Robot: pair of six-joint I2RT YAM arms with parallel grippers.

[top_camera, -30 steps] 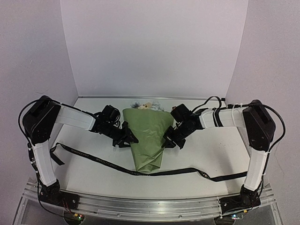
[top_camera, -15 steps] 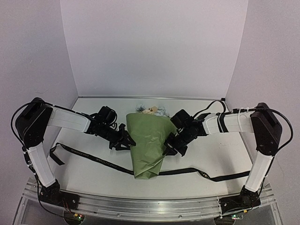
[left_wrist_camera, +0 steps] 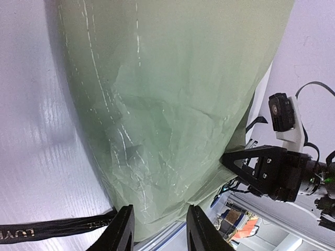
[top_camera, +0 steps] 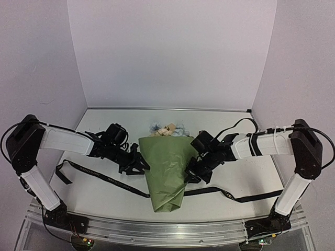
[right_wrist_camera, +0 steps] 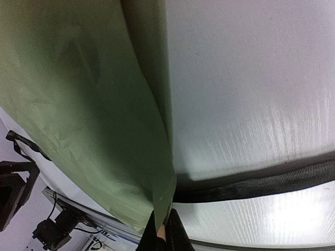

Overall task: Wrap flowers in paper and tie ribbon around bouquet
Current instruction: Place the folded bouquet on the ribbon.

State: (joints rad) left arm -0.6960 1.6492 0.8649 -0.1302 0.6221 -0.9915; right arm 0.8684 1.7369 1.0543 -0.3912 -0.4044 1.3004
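one edge of paper [right_wrist_camera: 78, 104] pinched by right pincer [right_wrist_camera: 161, 222]; left pincer [left_wrist_camera: 159, 214] half-spread.

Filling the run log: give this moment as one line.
bouquet lies across ribbon, untied | right jaws shut on paper edge | left jaws apart beside bouquet

The top camera sits high at the near edge, looking down and far over the whole table [top_camera: 104, 196]. The left wrist camera hangs close to the paper [left_wrist_camera: 172, 94], facing right past its own fingers [left_wrist_camera: 123, 232] to the right gripper [left_wrist_camera: 226, 158]. The right wrist camera is closer still, facing left along the paper's edge. All three share paper and ribbon [right_wrist_camera: 261, 183].
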